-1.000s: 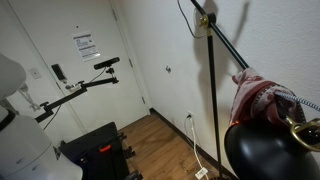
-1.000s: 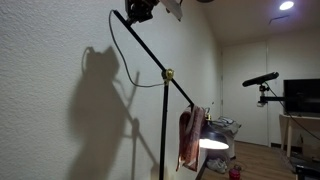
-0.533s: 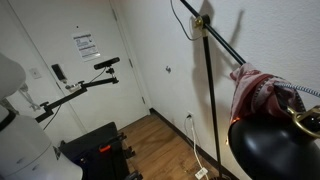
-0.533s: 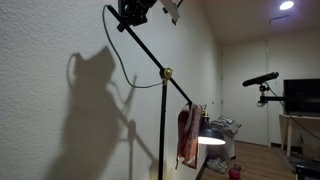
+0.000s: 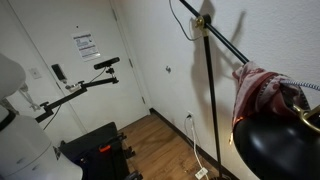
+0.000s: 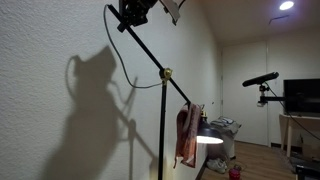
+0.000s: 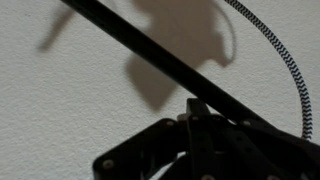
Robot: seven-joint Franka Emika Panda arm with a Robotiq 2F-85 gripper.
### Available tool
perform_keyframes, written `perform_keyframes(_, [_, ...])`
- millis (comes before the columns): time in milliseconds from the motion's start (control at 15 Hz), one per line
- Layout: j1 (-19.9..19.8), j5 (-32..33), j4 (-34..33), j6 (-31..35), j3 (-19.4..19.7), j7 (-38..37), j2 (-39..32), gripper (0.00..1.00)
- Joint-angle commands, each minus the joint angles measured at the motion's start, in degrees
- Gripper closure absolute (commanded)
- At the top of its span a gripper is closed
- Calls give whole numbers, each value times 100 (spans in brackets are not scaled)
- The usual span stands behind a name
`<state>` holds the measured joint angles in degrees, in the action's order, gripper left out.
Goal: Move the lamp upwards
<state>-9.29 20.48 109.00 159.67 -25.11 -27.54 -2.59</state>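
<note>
The lamp has a thin black pole (image 6: 162, 130), a brass joint (image 6: 167, 73) and a hinged arm (image 7: 160, 62) that slants down to a lit shade (image 6: 210, 141). A red-white cloth (image 6: 187, 135) hangs beside the shade. In an exterior view the glossy black dome shade (image 5: 285, 150) fills the lower right corner under the cloth (image 5: 262, 92). My gripper (image 6: 128, 18) is high up by the wall, shut on the upper end of the lamp's arm. In the wrist view the gripper (image 7: 200, 108) grips the black arm from below.
A braided cable (image 7: 285, 55) loops from the arm along the textured wall. A black camera on a thin tripod arm (image 5: 105, 63) stands toward the door, and it also shows as the camera (image 6: 262, 78) across the room. A black cart (image 5: 95, 150) sits on the wooden floor.
My gripper has carried the arm's upper end a little sideways along the wall. The arm has tilted at the brass joint, and shade and cloth shifted slightly. Little has moved in the last half second.
</note>
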Motion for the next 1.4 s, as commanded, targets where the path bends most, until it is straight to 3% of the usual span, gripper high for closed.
perform_keyframes(0, [-11, -250, -36, -371, -23, 256, -33, 100])
perform_keyframes(400, [4, -49, -282, -1013, 49, 60, -212, 100])
perform_keyframes(800, [-21, -26, -350, -989, 101, -3, 157, 100])
perform_keyframes(867, [642, -168, -339, -930, 790, 116, 274, 100])
perform_keyframes(1133, [1072, -73, -236, -885, 1217, 41, 686, 100])
perform_keyframes(1200, [881, -7, -223, -832, 1013, -4, 744, 100])
perform_keyframes(1267, [1144, -31, -205, -832, 1265, 26, 794, 100])
perform_keyframes(1333, [1152, -8, -190, -823, 1256, 25, 810, 100])
